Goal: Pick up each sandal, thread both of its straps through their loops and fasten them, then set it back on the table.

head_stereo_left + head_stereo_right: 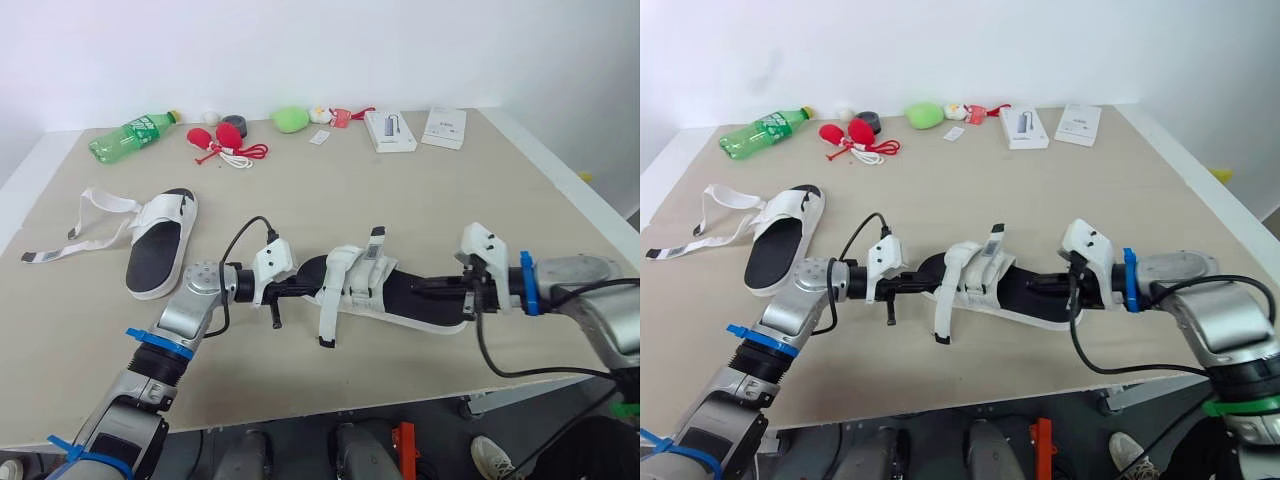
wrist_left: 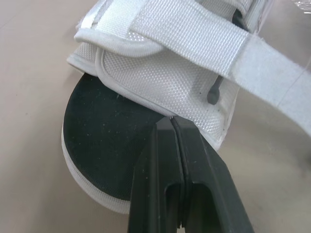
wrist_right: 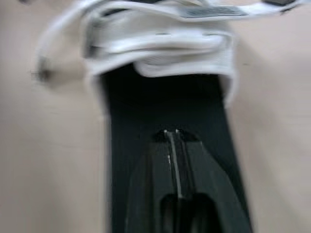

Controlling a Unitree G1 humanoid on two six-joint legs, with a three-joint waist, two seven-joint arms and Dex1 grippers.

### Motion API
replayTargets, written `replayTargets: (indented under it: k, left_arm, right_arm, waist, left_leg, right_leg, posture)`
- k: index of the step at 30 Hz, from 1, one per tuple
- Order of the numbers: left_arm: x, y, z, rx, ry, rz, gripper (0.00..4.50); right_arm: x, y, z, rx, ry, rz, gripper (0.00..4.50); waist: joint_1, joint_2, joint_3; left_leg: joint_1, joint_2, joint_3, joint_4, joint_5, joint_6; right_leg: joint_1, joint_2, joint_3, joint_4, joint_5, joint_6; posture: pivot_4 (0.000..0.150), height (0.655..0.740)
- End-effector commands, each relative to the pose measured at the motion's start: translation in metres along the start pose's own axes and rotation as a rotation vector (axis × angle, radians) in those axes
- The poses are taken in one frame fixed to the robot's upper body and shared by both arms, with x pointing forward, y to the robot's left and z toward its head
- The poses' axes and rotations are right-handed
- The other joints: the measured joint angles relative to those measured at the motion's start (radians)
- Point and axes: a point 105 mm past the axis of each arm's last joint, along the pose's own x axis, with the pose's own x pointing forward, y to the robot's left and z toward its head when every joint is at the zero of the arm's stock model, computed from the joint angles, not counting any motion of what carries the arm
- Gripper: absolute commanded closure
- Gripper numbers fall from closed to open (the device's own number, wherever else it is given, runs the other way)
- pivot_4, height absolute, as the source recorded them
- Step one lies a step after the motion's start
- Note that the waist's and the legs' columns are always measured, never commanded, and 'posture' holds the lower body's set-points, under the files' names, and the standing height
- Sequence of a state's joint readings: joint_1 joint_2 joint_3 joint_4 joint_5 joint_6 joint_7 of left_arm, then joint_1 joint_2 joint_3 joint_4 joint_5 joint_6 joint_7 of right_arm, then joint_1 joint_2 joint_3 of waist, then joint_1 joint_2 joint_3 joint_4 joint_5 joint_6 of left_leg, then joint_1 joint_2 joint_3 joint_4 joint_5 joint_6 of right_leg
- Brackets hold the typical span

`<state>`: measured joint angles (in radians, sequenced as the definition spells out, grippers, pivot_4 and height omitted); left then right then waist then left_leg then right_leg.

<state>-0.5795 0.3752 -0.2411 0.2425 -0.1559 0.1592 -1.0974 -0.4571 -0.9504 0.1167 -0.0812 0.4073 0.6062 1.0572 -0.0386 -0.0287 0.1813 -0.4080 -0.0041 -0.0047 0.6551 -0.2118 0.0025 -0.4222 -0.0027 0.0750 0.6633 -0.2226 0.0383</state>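
Two clenched grippers flank your near sandal: left gripper at 9 o'clock, right gripper at 3, seemingly pressing its insole. The other sandal lies at 10 o'clock.

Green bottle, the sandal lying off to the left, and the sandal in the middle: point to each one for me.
Green bottle (image 1: pixel 128 135): left eye view, middle of its body.
Left sandal (image 1: pixel 158 250): left eye view, on its black insole.
Middle sandal (image 1: pixel 352 272): left eye view, on its white upper.
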Motion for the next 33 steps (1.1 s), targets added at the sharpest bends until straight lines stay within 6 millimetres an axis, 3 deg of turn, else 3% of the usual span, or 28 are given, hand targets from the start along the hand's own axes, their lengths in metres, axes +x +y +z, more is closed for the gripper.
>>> replayTargets:
  k: [1, 7, 13, 16, 21, 24, 28, 33]
  left_arm:
    - [0.001, 0.000, 0.007, 0.025, -0.006, -0.006, 4.50]
    - [0.003, 0.001, 0.018, 0.030, -0.037, 0.002, 4.50]
    - [0.001, 0.003, 0.025, 0.036, -0.053, 0.002, 4.50]
    - [-0.001, 0.003, 0.021, 0.031, -0.039, 0.005, 4.50]
    - [-0.003, 0.000, 0.014, 0.021, -0.023, -0.001, 4.50]
    - [-0.003, 0.000, 0.014, 0.019, -0.022, -0.002, 4.50]
    - [-0.003, -0.001, 0.014, 0.022, -0.020, -0.008, 4.50]
    - [-0.003, -0.001, 0.016, 0.032, -0.022, -0.018, 4.50]
  right_arm:
    - [0.003, -0.026, 0.008, -0.082, -0.009, -0.112, 4.42]
    - [0.024, -0.045, 0.027, -0.144, -0.069, -0.166, 4.42]
    - [0.037, -0.041, 0.043, -0.177, -0.105, -0.112, 4.42]
    - [0.033, -0.045, 0.036, -0.203, -0.058, -0.123, 4.42]
    - [0.007, -0.057, 0.014, -0.180, 0.021, -0.146, 4.42]
    - [-0.009, -0.048, 0.003, -0.168, 0.062, -0.094, 4.42]
    - [-0.007, -0.027, 0.004, -0.139, 0.021, -0.010, 4.42]
    - [0.008, -0.028, 0.012, -0.117, -0.042, -0.043, 4.42]
  waist:
    - [0.000, 0.000, 0.000]
    - [-0.001, 0.000, 0.000]
    - [-0.001, 0.000, 0.000]
    - [-0.001, 0.000, 0.000]
    - [-0.001, 0.000, 0.000]
    - [0.001, 0.000, 0.000]
    - [-0.008, 0.000, 0.000]
    - [-0.011, 0.000, 0.000]
  left_leg:
    - [0.000, 0.000, 0.000, 0.000, 0.000, 0.000]
    - [-0.001, -0.001, 0.000, 0.000, 0.000, 0.000]
    - [-0.001, -0.001, 0.000, 0.000, 0.000, 0.000]
    - [-0.001, -0.001, -0.001, 0.000, 0.000, 0.000]
    - [-0.001, -0.002, 0.000, 0.000, 0.000, 0.000]
    - [-0.001, -0.002, -0.001, -0.001, 0.000, 0.000]
    - [-0.001, -0.001, 0.000, -0.001, 0.000, 0.000]
    - [0.001, 0.001, 0.000, 0.000, 0.000, 0.000]
  right_leg:
    - [0.000, 0.000, 0.000, 0.000, 0.000, 0.000]
    - [0.000, 0.000, 0.002, 0.000, 0.000, 0.000]
    - [0.000, 0.000, 0.002, 0.000, 0.000, 0.000]
    - [0.000, 0.000, 0.002, 0.000, 0.000, 0.000]
    - [0.000, -0.001, 0.002, 0.000, 0.000, 0.000]
    - [0.000, -0.001, 0.002, 0.000, 0.000, 0.000]
    - [0.000, -0.001, 0.002, 0.000, 0.000, 0.000]
    - [0.000, 0.002, 0.002, 0.000, 0.001, -0.001]
  posture:
    - [0.150, 0.7400]
    - [0.150, 0.7400]
    - [0.150, 0.7400]
    - [0.150, 0.7400]
    - [0.150, 0.7400]
    - [0.150, 0.7400]
    - [0.150, 0.7400]
    - [0.150, 0.7400]
